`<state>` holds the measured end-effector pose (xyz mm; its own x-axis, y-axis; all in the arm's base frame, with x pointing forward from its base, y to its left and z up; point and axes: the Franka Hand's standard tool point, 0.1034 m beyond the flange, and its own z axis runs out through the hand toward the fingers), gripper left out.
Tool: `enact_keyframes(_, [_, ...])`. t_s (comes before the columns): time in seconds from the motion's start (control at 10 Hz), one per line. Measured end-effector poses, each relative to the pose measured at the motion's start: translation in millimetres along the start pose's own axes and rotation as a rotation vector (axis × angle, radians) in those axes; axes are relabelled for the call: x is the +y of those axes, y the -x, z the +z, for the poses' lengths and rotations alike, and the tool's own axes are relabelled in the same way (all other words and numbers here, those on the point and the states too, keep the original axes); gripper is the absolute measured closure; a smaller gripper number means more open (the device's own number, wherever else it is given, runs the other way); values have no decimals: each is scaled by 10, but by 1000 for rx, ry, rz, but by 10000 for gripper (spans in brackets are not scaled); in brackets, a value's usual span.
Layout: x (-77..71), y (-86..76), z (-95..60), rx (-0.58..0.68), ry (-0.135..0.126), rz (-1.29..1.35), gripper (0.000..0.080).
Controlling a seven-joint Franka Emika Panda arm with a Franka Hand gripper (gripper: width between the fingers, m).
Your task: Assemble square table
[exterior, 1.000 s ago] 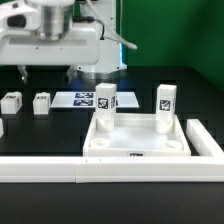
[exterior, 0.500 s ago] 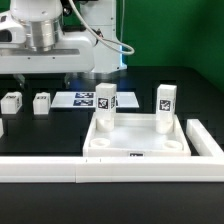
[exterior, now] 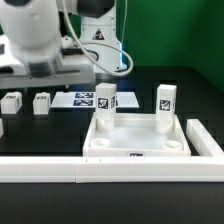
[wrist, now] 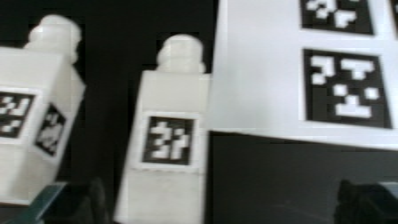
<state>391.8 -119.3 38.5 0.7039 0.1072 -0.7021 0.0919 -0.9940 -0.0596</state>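
Note:
The white square tabletop (exterior: 140, 140) lies tray-side up at the front, with two white legs (exterior: 105, 100) (exterior: 165, 100) standing upright in its far corner sockets. Two loose tagged legs (exterior: 12, 102) (exterior: 41, 103) sit on the black table at the exterior view's left. My gripper (exterior: 42, 80) hangs above these two legs. In the wrist view both legs (wrist: 36, 110) (wrist: 169, 120) lie below me. My gripper (wrist: 222, 205) is open and empty, and one dark fingertip (wrist: 71, 205) sits beside the nearer leg.
The marker board (exterior: 85, 99) lies flat behind the tabletop and also shows in the wrist view (wrist: 329, 70). A long white border rail (exterior: 100, 170) runs along the front and up the exterior view's right side (exterior: 205, 140).
The arm has come a little lower, over the two loose legs. The parts have not moved.

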Motion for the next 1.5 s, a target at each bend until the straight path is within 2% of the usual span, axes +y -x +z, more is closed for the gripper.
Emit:
enact_keyframes(0.3, [1,4,9,-2,0,-13,151])
enact_keyframes(0.4, [59,37,9,-13,-7,-22,151])
enact_keyframes(0.5, [155,58,-58,-5,-8,-26,151])
enact_keyframes(0.7, [250,110,7,-21,-16,-9,151])
enact_keyframes(0.9, [153,89,220,-67,-14,-5,151])
enact_keyframes(1.2, [-19,17,387,-155,9,-26,151])
enact_keyframes(1.5, [-28,44,508,-175,3,-54,151])
